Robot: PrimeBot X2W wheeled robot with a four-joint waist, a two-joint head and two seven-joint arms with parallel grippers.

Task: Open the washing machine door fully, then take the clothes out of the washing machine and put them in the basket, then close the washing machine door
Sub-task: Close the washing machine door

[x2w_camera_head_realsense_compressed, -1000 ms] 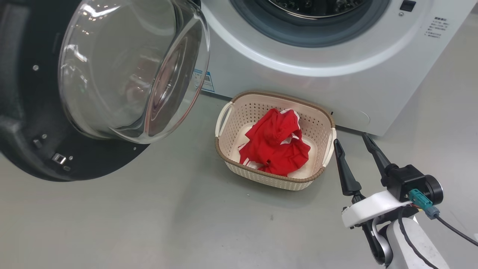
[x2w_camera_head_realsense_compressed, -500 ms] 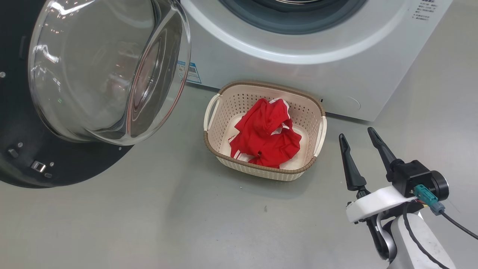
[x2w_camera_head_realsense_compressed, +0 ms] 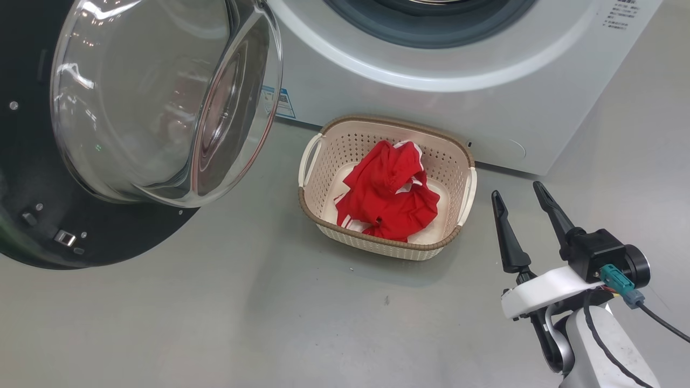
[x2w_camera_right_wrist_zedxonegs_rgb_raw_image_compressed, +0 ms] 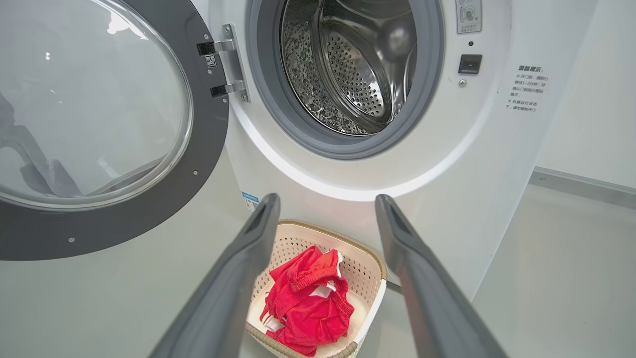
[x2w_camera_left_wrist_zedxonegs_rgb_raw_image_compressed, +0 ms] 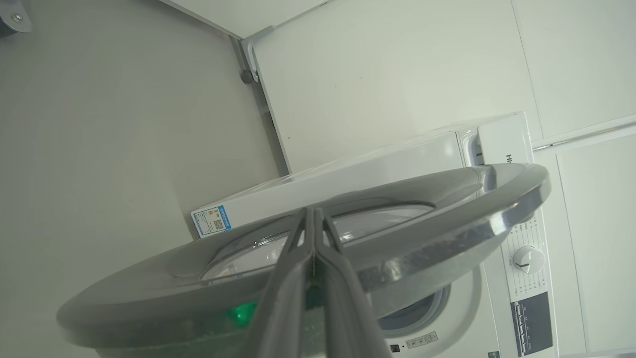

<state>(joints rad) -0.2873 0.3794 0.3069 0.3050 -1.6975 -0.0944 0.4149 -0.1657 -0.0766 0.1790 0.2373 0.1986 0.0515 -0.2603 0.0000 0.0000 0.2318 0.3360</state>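
A: Where is the washing machine door (x2w_camera_head_realsense_compressed: 135, 113)?
B: It is swung out on its hinge (x2w_camera_right_wrist_zedxonegs_rgb_raw_image_compressed: 223, 67) to the left of the washing machine (x2w_camera_head_realsense_compressed: 431, 102). The glass bowl bulges toward the head camera and the black rim sits low over the floor (x2w_camera_head_realsense_compressed: 215, 323).

A: Clothes (x2w_camera_head_realsense_compressed: 391, 196)?
B: A crumpled red heap with white trim, inside the basket (x2w_camera_head_realsense_compressed: 388, 247). The basket stands on the floor just in front of the machine, below the opening and right of the blue label (x2w_camera_head_realsense_compressed: 279, 103).

A: Drum (x2w_camera_right_wrist_zedxonegs_rgb_raw_image_compressed: 357, 64)?
B: The right wrist view shows its perforated steel wall and grey ring.

A: Right gripper (x2w_camera_head_realsense_compressed: 516, 189)?
B: The fingers are spread wide with nothing between them. It hovers right of the basket, apart from it, pointing toward the machine front.

A: Left gripper (x2w_camera_left_wrist_zedxonegs_rgb_raw_image_compressed: 312, 215)?
B: The fingers are pressed together with nothing pinched. In the left wrist view the tips lie over the door's outer face, near the glass edge. I cannot tell whether they touch it.
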